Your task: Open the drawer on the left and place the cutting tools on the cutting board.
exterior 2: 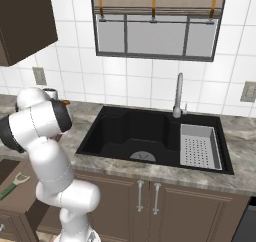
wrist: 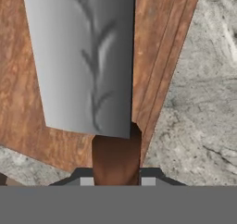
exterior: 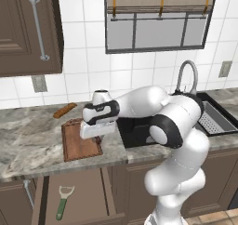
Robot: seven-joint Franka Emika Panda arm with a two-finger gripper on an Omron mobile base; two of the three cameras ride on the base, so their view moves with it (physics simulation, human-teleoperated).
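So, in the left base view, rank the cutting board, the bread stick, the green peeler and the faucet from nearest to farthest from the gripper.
1. Cutting board: directly under the gripper, on the counter.
2. Bread stick: behind the board, toward the wall.
3. Peeler: down in the open drawer, below the counter edge.
4. Faucet: far right, behind the sink.

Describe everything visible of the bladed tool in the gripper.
The bladed tool has a broad, flat, pale grey blade with straight edges, metal by its look, marked with a faint branching pattern. A short reddish-brown handle, wood by its look, joins it at the near end and runs down between the gripper's dark finger tips, which are shut on it. In the hand view the blade lies over the cutting board, near the board's grooved edge beside the marbled counter. Whether blade and board touch cannot be told.
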